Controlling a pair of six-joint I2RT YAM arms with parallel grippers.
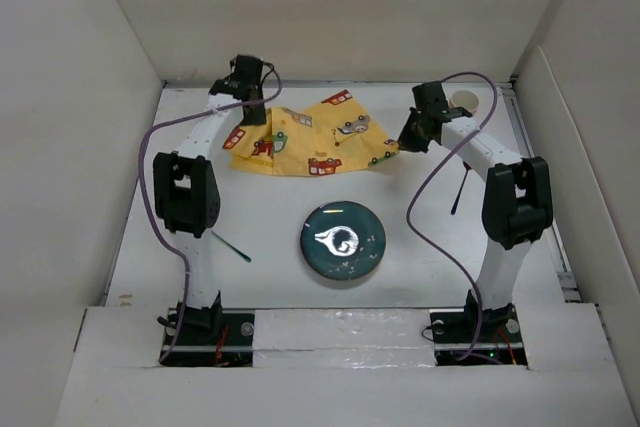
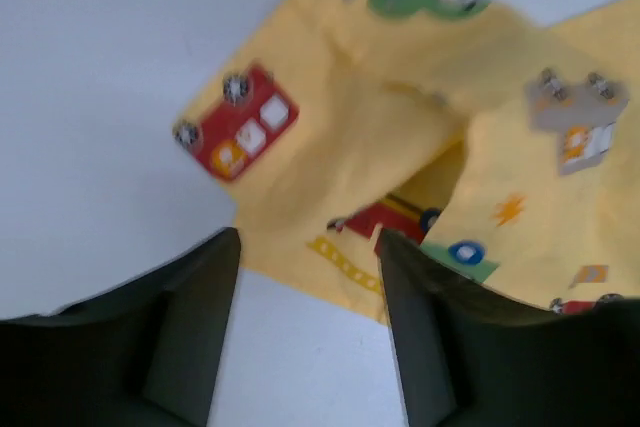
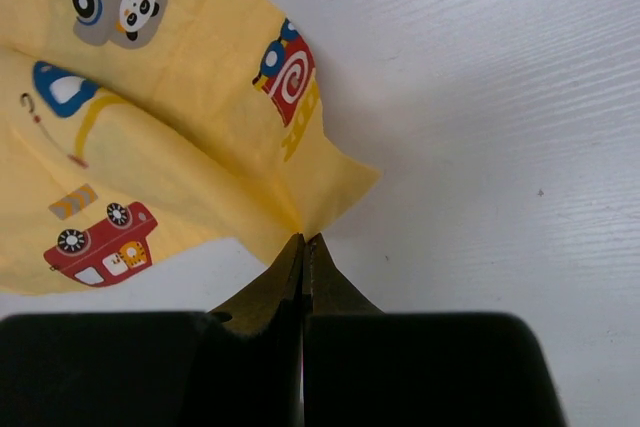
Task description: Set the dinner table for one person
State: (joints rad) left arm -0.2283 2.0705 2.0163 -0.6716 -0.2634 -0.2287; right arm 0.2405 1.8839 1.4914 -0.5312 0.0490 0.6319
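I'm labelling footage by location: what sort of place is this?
Probably a robot test cell, not a dining room: plain white panel walls box in the white dinner table, the left arm and right arm are bolted at its near edge, with a yellow car-print cloth and dark plate on it.

cloth (image 2: 420,137): yellow, car print, rumpled, centre to right | table (image 2: 90,97): white, left and bottom | left gripper (image 2: 308,247): bottom, fingers apart, cloth edge between tips

Dinner table (image 1: 270,217): 1.
Yellow cloth mat (image 1: 310,137): 1, far centre.
Dark plate (image 1: 343,240): 1, near centre.
Thin utensils: 2; left utensil (image 1: 232,246), right utensil (image 1: 459,192).
Pale round item (image 1: 465,101): 1, far right.
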